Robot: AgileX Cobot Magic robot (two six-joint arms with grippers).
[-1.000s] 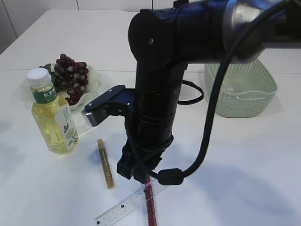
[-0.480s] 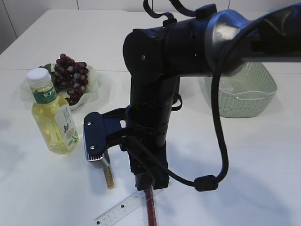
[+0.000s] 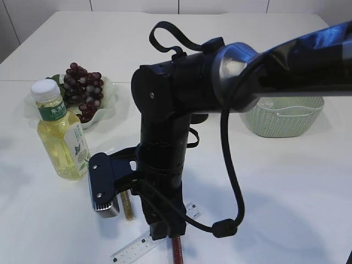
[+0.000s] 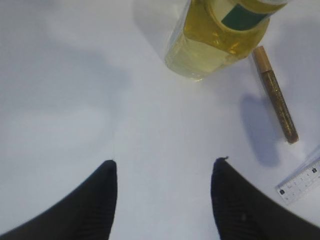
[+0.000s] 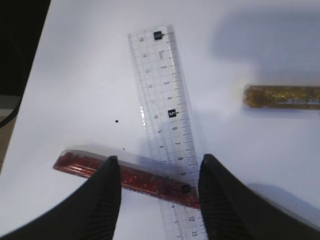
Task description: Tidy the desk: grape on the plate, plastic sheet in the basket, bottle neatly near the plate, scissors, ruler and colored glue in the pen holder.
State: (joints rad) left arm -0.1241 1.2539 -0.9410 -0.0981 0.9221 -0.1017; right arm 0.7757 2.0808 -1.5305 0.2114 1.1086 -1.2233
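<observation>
The right arm has lowered toward the near edge of the white bench (image 3: 286, 181) over the last second, and its wrist housing now sits lower than a second ago. The right gripper (image 5: 159, 172) has widened its jaws during the descent. They now stand open and empty, straddling the spot where the clear plastic ruler (image 5: 167, 130) crosses the red glitter glue tube (image 5: 130, 177). The ruler lies on top of the red tube. This indicates the pick phase for one of the pen-holder items. Which of the two is targeted cannot be told, because both lie between the jaws.

The left gripper (image 4: 162, 200) hangs open and empty above bare bench, with no change in jaw width.

The gold glitter glue tube (image 3: 128, 206) lies flat just beside the descending arm, untouched. The yellow-drink plastic bottle with white cap (image 3: 60, 135) stands upright just beside the pale green plate (image 3: 110, 91). The bunch of dark purple grapes (image 3: 82, 88) rests on that plate. The green woven basket (image 3: 286, 118) stands well apart at the far right. A dark pen holder shows partly behind the right arm, and no scissors appear in any view.
</observation>
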